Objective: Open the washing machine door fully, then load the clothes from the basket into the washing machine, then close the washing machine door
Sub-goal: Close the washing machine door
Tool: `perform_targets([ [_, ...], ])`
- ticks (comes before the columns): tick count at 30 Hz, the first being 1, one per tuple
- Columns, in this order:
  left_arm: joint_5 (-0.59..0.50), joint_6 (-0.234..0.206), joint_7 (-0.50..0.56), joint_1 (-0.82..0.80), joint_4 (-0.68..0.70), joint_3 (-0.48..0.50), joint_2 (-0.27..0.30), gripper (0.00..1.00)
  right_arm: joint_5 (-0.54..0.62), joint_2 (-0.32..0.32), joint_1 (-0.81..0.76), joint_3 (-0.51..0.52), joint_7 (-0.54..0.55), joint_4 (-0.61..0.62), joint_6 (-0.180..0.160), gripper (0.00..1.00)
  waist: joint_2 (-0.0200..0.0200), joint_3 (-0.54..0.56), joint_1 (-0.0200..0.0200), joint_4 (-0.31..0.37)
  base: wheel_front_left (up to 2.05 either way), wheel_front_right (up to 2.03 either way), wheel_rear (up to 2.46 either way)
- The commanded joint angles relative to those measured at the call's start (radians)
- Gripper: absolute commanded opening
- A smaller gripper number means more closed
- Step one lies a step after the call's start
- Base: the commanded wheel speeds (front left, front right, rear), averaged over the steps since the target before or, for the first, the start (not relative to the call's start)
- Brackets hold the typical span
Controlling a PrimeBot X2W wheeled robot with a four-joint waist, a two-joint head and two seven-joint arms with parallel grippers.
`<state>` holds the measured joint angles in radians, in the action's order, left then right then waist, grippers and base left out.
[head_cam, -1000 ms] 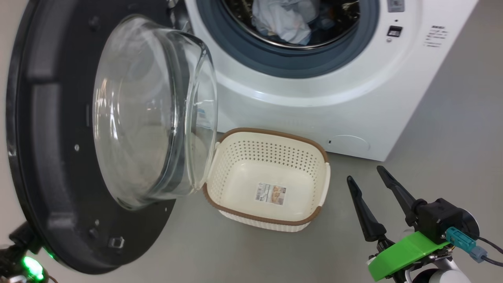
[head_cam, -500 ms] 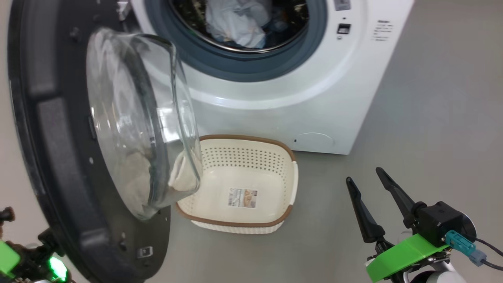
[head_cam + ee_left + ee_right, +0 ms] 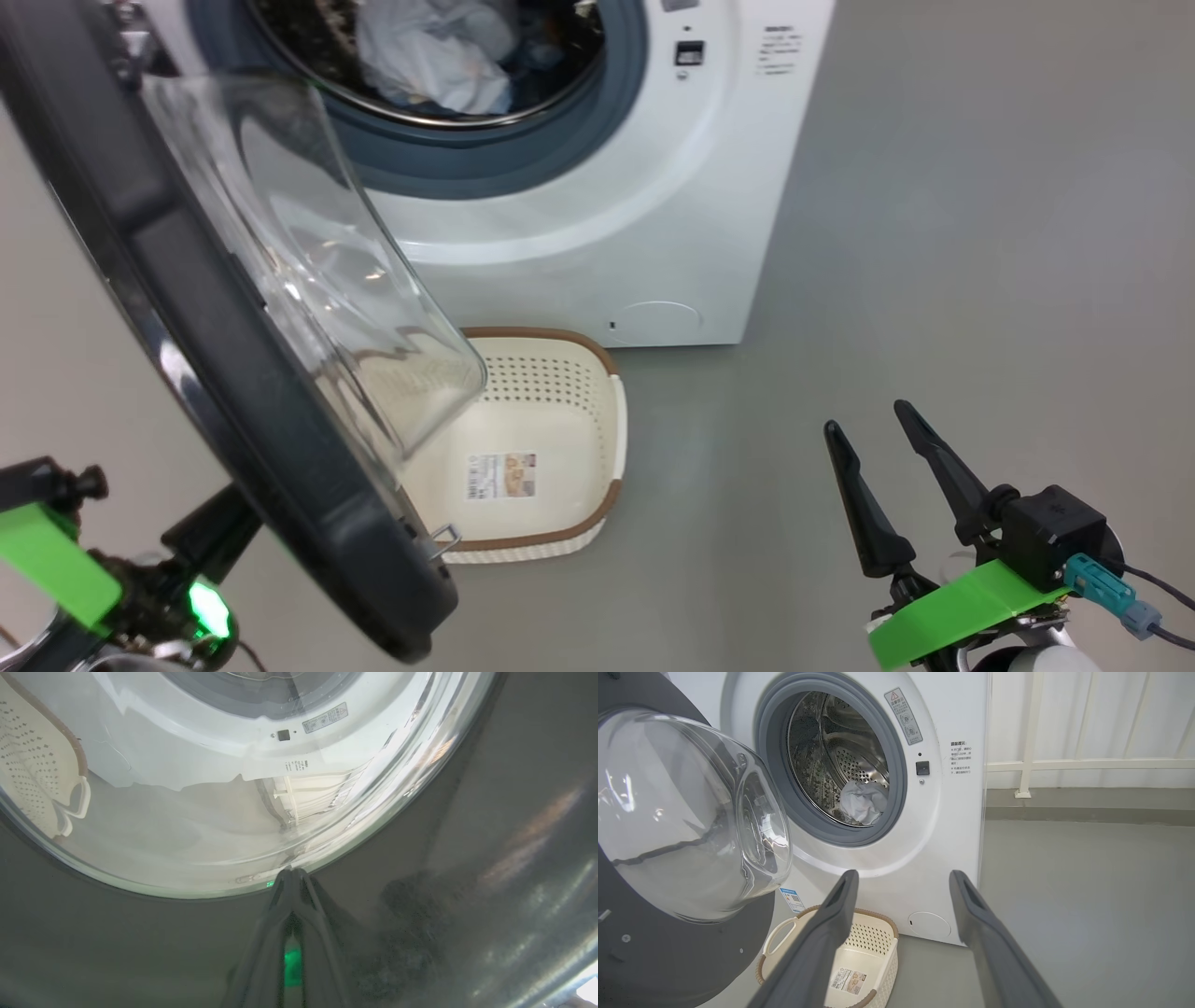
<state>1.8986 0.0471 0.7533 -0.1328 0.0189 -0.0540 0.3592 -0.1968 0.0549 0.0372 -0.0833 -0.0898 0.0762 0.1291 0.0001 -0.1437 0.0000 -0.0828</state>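
The white washing machine [image 3: 597,215] stands with its drum showing, and the pale clothes [image 3: 429,56] lie inside it. In the right wrist view the clothes [image 3: 861,802] sit at the drum's bottom. The washing machine door [image 3: 215,373] hangs partly open at the left, its glass bowl over the empty cream basket [image 3: 569,439] on the floor. My left gripper [image 3: 292,873] is shut, its tips against the door's dark outer face at the edge of the glass. My right gripper [image 3: 867,418] is open and holds nothing, low at the right, well clear of the basket and the machine.
Grey floor spreads to the right of the machine. A white railing [image 3: 1064,765] and a pale wall stand behind it in the right wrist view. A round filter cover [image 3: 658,317] sits low on the machine's front.
The door has swung in towards the machine's opening, now seen more edge-on, with my left arm following behind it. The head camera has turned, shifting the picture left. The right gripper has moved too.
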Motion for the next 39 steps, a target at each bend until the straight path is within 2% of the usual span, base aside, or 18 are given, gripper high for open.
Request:
perform_targets([
  [1, -0.018, 0.001, -0.009, -0.07, 0.022, 0.028, 0.009, 0.0, -0.014, -0.005, 0.033, -0.024, -0.016, 0.018, 0.002, 1.0, -0.0001, -0.021, 0.0, 0.047, 0.0, 0.0, 0.0],
  [10, -0.032, 0.016, -0.037, -0.163, -0.033, 0.001, -0.055, 0.0, -0.03, -0.005, 0.058, -0.028, -0.044, -0.01, 0.002, 1.0, -0.0001, -0.056, 0.0, 0.125, 0.0, 0.0, 0.0],
  [24, -0.057, 0.059, -0.074, -0.36, -0.219, -0.012, -0.141, 0.0, -0.05, -0.005, 0.101, -0.044, -0.083, -0.058, 0.002, 1.0, -0.0001, -0.098, 0.0, 0.224, 0.0, 0.0, 0.0],
  [32, -0.081, 0.075, -0.086, -0.435, -0.306, -0.006, -0.163, 0.0, -0.061, -0.005, 0.118, -0.056, -0.103, -0.086, 0.002, 1.0, -0.0001, -0.107, 0.0, 0.264, 0.0, 0.0, 0.0],
  [39, -0.081, 0.082, -0.084, -0.437, -0.328, 0.018, -0.179, 0.0, -0.067, -0.005, 0.126, -0.057, -0.117, -0.105, 0.002, 1.0, -0.0001, -0.11, 0.0, 0.277, 0.0, 0.0, 0.0],
])
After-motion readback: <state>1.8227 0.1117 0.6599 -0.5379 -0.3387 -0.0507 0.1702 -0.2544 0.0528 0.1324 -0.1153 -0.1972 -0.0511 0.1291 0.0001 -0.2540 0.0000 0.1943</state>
